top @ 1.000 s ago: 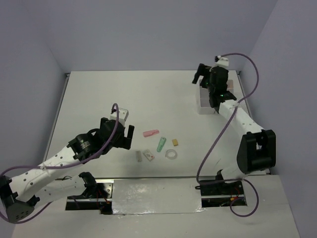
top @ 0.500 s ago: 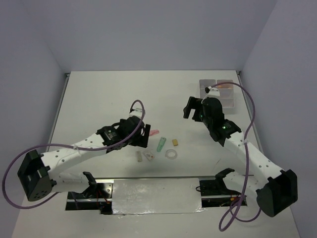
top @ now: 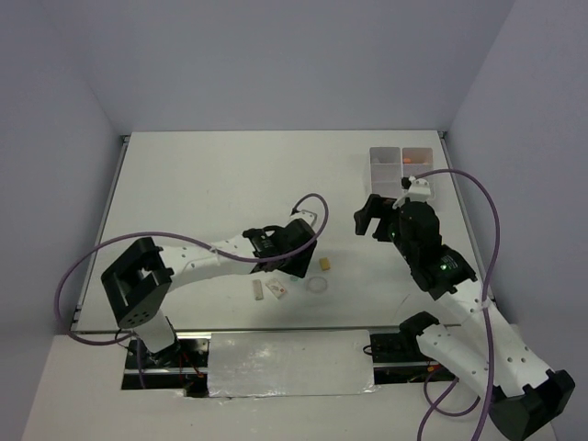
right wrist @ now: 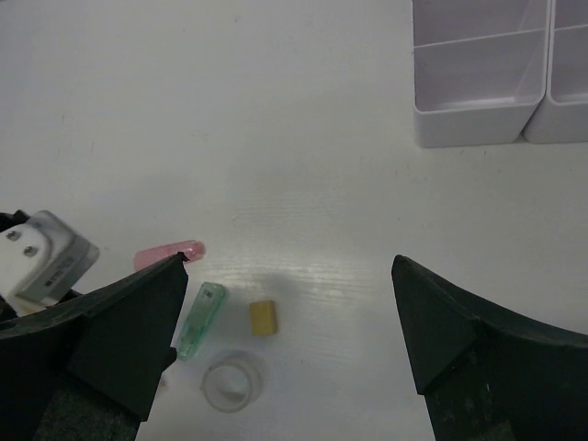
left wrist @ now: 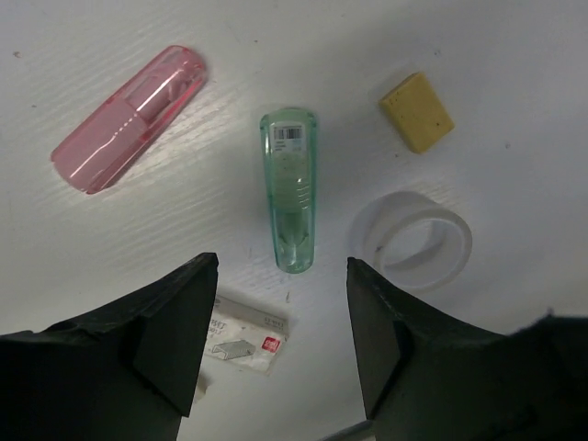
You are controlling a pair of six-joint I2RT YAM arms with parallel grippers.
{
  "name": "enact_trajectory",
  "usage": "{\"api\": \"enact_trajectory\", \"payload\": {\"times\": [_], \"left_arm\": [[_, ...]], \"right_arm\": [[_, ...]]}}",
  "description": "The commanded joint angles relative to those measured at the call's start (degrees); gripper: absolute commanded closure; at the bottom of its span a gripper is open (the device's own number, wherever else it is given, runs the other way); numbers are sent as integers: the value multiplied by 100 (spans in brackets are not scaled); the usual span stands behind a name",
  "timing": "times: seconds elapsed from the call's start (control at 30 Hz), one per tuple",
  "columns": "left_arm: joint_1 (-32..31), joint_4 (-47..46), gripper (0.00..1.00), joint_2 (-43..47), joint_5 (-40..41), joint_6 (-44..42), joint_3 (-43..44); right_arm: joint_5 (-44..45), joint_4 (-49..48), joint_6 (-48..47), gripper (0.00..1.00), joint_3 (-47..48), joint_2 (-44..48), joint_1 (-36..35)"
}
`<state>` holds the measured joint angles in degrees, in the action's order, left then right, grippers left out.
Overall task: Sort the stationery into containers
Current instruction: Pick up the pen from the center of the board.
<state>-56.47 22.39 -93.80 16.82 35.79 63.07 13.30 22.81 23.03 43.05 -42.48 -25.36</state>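
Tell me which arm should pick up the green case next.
Left. The left hand hangs open right over the green case, one end between its fingers. The right hand, also open, sits farther off, nearer the trays.

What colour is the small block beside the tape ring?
The block is mustard yellow, clearest in the left wrist view.

The green case (left wrist: 288, 188) is tinted see-through plastic, smooth and glossy; the pink case (left wrist: 129, 118) has the same glossy, clear-tinted finish. The yellow eraser (left wrist: 417, 112) looks matt and slightly grainy, like rubber. The tape ring (left wrist: 415, 241) is clear, shiny film. The small box (left wrist: 243, 337) looks like printed card. The table (left wrist: 514, 110) is matt white with a faint grain. The trays (right wrist: 473, 124) are milky, smooth plastic, and the left gripper (left wrist: 280, 265) is dull black.
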Motion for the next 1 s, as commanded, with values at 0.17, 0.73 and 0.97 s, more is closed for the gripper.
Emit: {"api": "enact_trajectory", "payload": {"times": [0.17, 0.73, 0.97], "left_arm": [[-84, -104, 31, -823, -153, -116, 496], [-119, -410, 100, -1142, -38, -11, 84], [-303, -1798, 100, 940, 138, -300, -874]], "right_arm": [[-249, 242, -246, 0, -156, 231, -12], [-486, 22, -106, 0, -279, 732, -12], [-1274, -496, 561, 0, -508, 1277, -21]]}}
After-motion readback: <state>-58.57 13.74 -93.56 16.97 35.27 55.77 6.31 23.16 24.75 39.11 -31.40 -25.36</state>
